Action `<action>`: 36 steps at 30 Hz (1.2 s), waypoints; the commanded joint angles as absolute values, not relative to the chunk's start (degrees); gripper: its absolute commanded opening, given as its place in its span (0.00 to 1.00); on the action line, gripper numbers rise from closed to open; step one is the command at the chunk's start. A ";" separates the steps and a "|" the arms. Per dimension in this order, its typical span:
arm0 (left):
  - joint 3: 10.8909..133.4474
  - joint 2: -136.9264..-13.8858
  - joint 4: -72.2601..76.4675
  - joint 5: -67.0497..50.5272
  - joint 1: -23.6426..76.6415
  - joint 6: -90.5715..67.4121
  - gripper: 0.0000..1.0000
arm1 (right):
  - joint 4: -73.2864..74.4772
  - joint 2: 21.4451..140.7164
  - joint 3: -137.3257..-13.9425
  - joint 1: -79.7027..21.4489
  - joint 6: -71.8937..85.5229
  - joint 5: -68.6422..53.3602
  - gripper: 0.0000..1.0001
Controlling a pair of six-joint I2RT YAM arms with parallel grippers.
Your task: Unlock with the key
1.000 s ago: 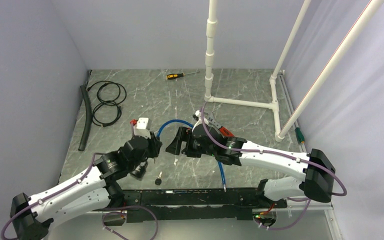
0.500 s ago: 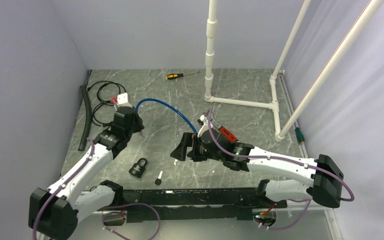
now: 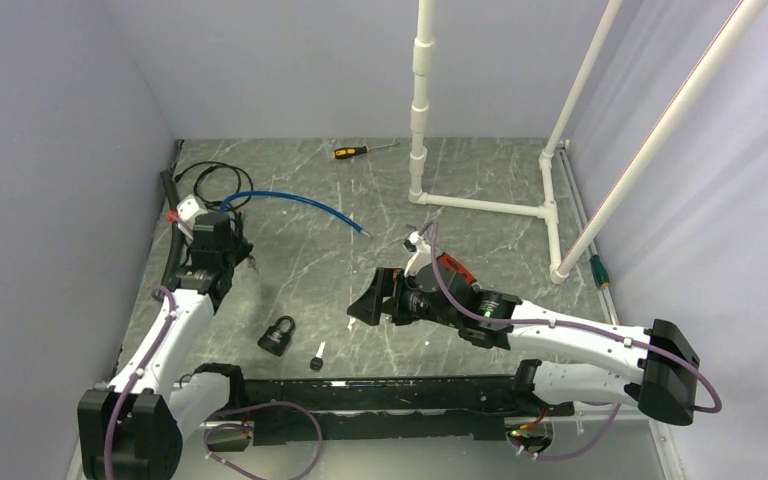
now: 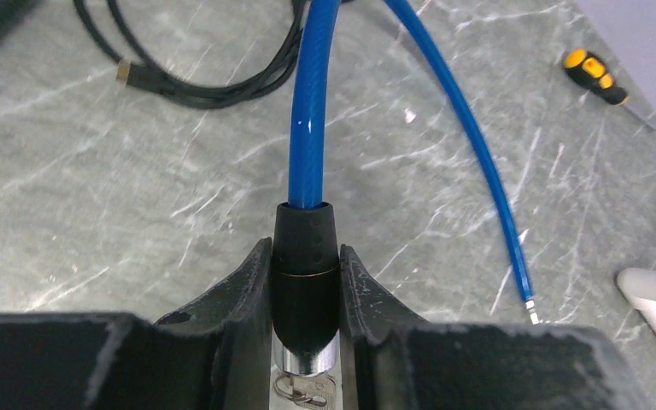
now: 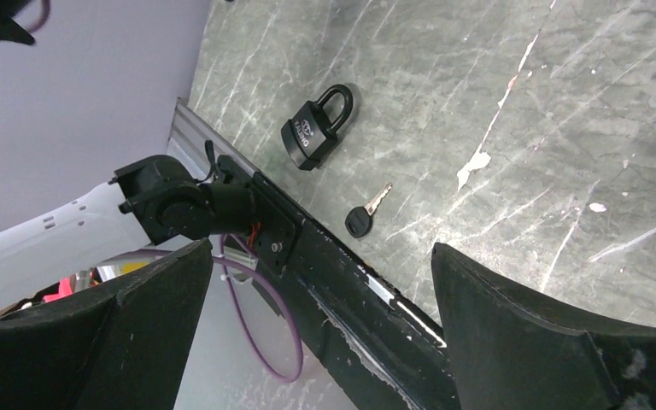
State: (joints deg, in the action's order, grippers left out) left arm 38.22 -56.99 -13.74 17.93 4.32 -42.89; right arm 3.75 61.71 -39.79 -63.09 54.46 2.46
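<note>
key [image 3: 316, 357] flat on surface [image 3: 480, 170], lower centre of top view, just right of padlock [image 3: 277, 335], not touching | long axis diagonal, blade to upper right, black head lower left | padlock shackle points upper right | left gripper [image 4: 306, 290] clamped on blue cable [image 4: 307, 111] end, upper left | right gripper [image 3: 370, 300] spread wide, mid-frame

Left hand [image 4: 305, 265] hauled blue cable [image 3: 295, 201] away — leftward.

top: high, rear, downward | left wrist: close over cable [image 4: 307, 128] | right wrist: oblique (padlock [image 5: 312, 137] shared with top)
</note>
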 commanded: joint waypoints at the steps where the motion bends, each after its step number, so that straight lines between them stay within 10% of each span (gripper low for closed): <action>1: 33.86 -53.87 -12.72 18.28 4.22 -46.13 0.00 | 0.27 62.34 -39.84 -63.28 53.04 2.28 1.00; 36: 40.79 -89.72 10.47 -0.74 9.14 -44.18 0.01 | 0.88 65.73 -37.90 -63.02 54.12 1.58 1.00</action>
State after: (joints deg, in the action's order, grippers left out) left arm 38.39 -90.24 9.74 -1.85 8.91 -44.69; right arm 0.43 67.13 -37.69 -63.09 54.57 0.95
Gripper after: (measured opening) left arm 0.288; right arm 0.993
